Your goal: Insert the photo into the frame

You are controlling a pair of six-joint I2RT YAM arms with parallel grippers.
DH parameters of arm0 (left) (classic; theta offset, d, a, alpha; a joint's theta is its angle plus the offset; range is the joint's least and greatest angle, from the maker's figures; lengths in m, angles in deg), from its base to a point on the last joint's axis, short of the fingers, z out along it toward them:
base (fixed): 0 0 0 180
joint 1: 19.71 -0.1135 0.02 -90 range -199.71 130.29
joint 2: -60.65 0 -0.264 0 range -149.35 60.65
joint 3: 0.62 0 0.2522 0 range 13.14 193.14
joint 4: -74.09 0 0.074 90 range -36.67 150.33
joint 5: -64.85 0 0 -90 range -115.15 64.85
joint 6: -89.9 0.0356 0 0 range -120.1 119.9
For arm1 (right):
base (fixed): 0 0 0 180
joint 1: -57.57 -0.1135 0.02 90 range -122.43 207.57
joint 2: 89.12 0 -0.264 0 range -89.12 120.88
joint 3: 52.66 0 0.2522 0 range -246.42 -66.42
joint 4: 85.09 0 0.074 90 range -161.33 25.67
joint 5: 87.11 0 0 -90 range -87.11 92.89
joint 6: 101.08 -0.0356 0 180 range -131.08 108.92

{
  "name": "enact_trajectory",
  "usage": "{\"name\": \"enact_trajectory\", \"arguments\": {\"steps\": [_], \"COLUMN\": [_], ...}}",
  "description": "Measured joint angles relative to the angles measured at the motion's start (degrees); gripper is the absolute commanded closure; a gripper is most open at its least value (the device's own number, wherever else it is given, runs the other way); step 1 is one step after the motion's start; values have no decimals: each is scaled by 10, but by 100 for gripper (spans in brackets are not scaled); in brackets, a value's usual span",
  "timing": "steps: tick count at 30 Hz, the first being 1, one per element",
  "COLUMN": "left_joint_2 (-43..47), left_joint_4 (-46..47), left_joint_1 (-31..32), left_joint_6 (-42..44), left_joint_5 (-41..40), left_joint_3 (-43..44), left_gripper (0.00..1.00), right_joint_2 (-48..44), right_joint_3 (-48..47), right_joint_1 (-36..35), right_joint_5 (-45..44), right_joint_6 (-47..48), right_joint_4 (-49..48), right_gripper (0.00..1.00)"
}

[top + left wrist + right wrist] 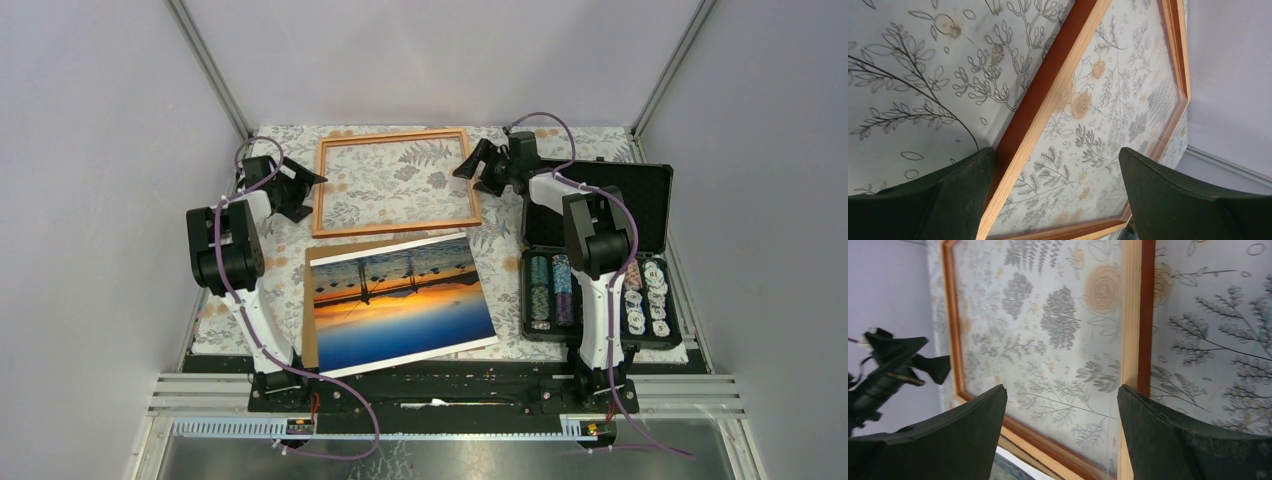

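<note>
The frame (392, 135), thin orange-brown wood, lies flat on the floral cloth at the back middle. Just in front of it the photo (400, 300) lies face up, showing a bridge at sunset with a white border. My left gripper (302, 188) hangs open at the frame's left rail. In the left wrist view the frame (1048, 100) passes between the wide-spread fingers (963, 190) of the gripper (1058, 165). My right gripper (468, 163) stands open at the frame's right rail (1130, 315). Nothing is held between the tips of the right gripper (1062, 400). A corner of the photo (1013, 471) shows below.
A brown backing board (309, 300) lies under the photo and sticks out along its left side. An open black case of chips (600, 290) stands at the right, beside the right arm. Grey walls close in the table on three sides.
</note>
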Motion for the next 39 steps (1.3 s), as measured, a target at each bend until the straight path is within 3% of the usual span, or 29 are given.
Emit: {"name": "enact_trajectory", "arguments": {"steps": [10, 19, 33, 39], "left_joint_2": [1, 1, 4, 4], "left_joint_4": [8, 9, 5, 4], "left_joint_1": [-9, -9, 8, 7], "left_joint_6": [1, 1, -9, -12], "left_joint_5": [-17, -17, 15, 20], "left_joint_3": [0, -1, -10, -11], "left_gripper": [1, 1, 1, 1], "right_joint_2": [-10, -10, -29, -74], "right_joint_3": [65, 97, 191, 191], "right_joint_1": [10, 10, -24, -41], "right_joint_5": [110, 148, 83, 13], "right_joint_6": [-170, -274, -337, -272], "right_joint_4": [-232, -356, -381, -269], "right_gripper": [18, 22, 30, 27]}}
